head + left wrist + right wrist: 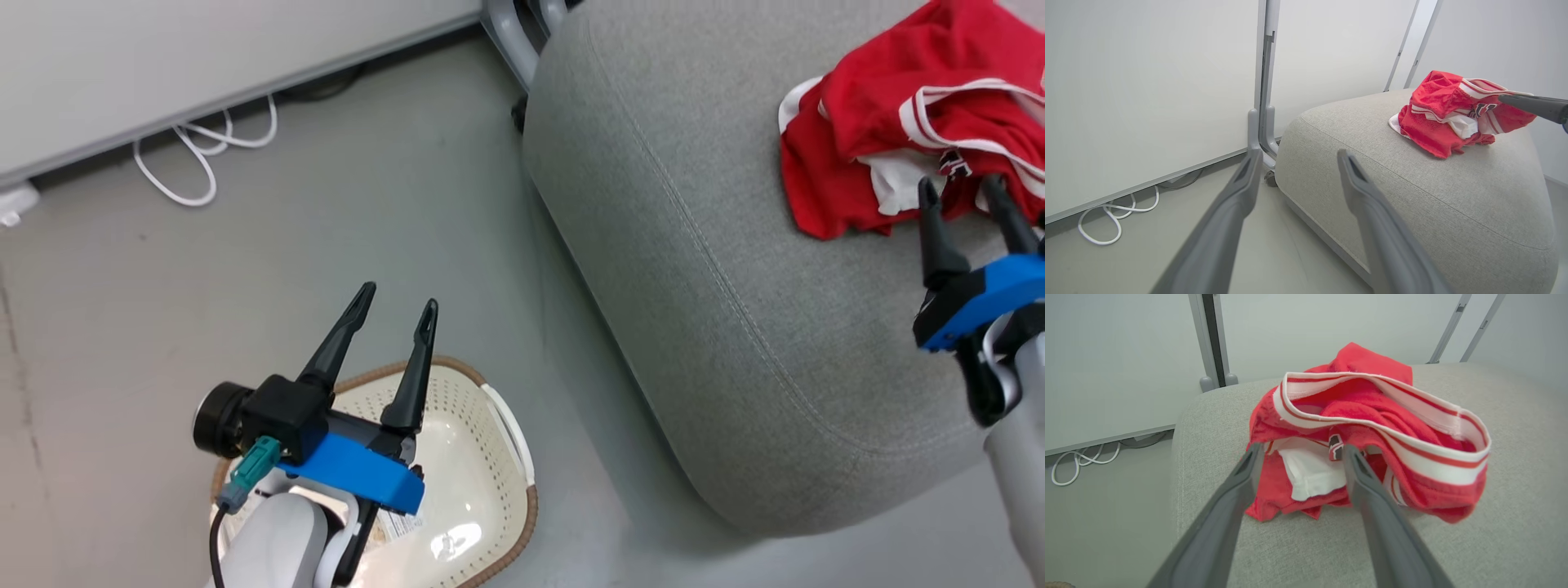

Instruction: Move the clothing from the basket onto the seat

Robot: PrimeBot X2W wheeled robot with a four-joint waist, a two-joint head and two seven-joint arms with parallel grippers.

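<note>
A: What do we have at the far left?

B: We see a white cable (192, 155) looped on the grey floor (408, 204) below a pale wall panel. To its right, our left gripper (400, 296) hangs over the basket (500, 425), fingers spread as wide as they go and holding nothing.

A: And the basket itself?

B: It stands on the floor, just beside the seat (718, 310) and apart from it. We can see its perforated wall and glossy cream bottom.

A: Where do we find the clothing (890, 122)?

B: It lies on the seat, towards its far right, as a crumpled red heap. A white-and-red striped band arches over the top, and a white patch shows at the near edge.

A: And our right gripper (958, 183)?

B: It sits at the near edge of that heap. Its two dark fingers are fully apart and clamp nothing, one on each side of the white patch. We cannot tell whether the tips touch the cloth.
</note>
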